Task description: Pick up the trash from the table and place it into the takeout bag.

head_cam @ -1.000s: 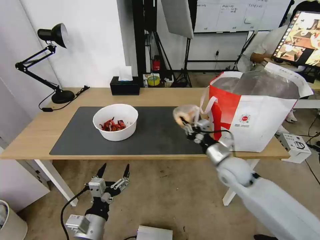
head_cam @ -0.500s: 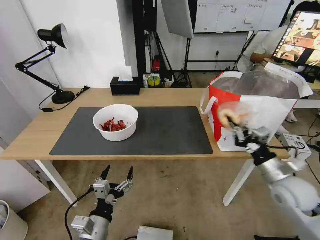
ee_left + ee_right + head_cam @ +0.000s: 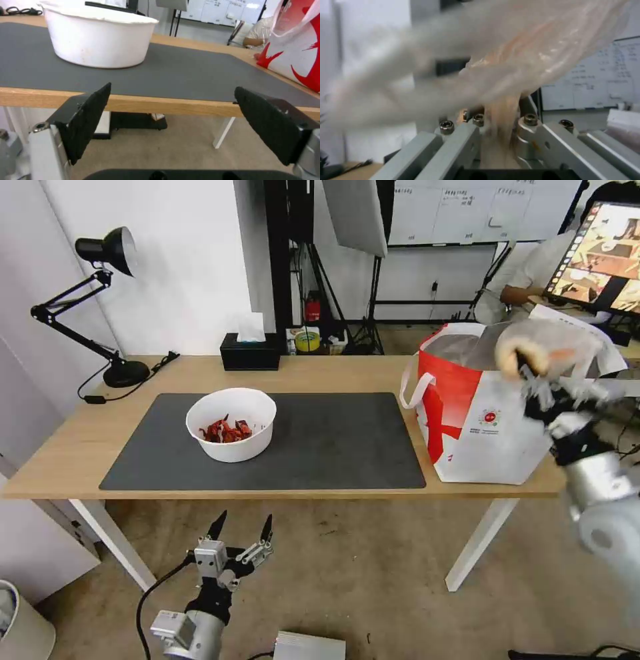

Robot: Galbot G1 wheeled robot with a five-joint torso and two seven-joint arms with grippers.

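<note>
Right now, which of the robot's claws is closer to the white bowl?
The left claw. It hangs open by the table's front edge, just in front of the white bowl. The right claw is far off, up at the takeout bag, gripping the small clear bag.

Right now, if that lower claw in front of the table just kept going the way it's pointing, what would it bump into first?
Probably the table's front edge: the left gripper, jaws open, points at it from just in front. The white bowl sits farther back.
</note>
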